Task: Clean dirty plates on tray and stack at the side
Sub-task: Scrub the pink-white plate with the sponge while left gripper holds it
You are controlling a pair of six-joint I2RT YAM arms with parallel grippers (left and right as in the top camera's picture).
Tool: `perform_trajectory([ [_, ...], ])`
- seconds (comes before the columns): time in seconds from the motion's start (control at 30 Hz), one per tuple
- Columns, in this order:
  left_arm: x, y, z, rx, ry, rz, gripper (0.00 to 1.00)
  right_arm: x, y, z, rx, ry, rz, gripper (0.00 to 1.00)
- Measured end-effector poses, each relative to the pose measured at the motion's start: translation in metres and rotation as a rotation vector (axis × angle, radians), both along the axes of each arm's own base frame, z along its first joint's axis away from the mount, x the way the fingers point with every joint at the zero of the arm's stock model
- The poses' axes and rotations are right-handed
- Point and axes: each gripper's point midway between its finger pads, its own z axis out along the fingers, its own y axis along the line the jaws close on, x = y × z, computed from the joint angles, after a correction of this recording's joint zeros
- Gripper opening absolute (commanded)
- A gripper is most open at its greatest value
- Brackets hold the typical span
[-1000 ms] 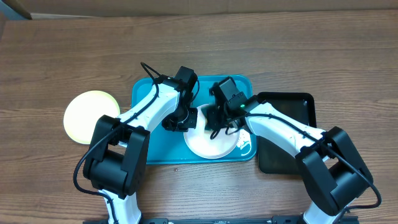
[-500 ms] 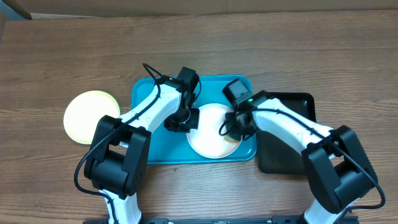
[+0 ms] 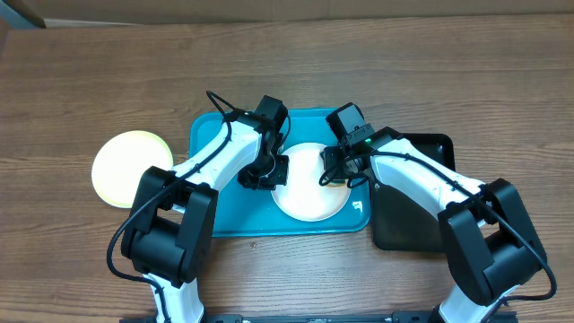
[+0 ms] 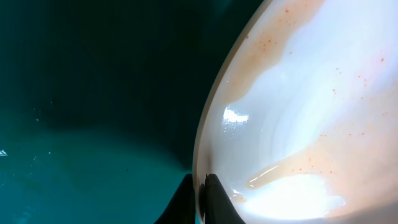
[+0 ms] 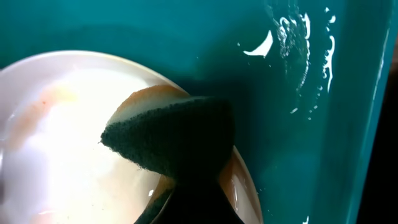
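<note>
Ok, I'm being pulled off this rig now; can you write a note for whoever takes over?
Left gripper: shut on the left rim of the white plate, which sits on the blue tray.
Right gripper: shut on a sponge, pressed to that plate's right edge.
Done: yellow-green plate sits on the table left of the tray, looking clean.
Left: orange smears cover the white plate; finish wiping, then stack it on the yellow-green one.

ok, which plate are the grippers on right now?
The white plate on the tray: left gripper pinches its rim, right gripper holds a sponge on it. The yellow-green plate lies alone on the table, left of the tray.
</note>
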Motion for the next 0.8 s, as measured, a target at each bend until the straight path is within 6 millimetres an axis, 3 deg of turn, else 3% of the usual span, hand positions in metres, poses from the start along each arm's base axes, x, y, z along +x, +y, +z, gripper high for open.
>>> perform_trajectory([
  [0.33,-0.001,0.001,0.000,0.005,0.003,0.000,0.04,0.012,0.006,0.005,0.025,-0.054,0.011,0.04],
  [0.8,-0.001,0.001,0.000,0.006,0.003,0.000,0.04,0.012,0.003,-0.004,-0.004,-0.073,0.045,0.04],
])
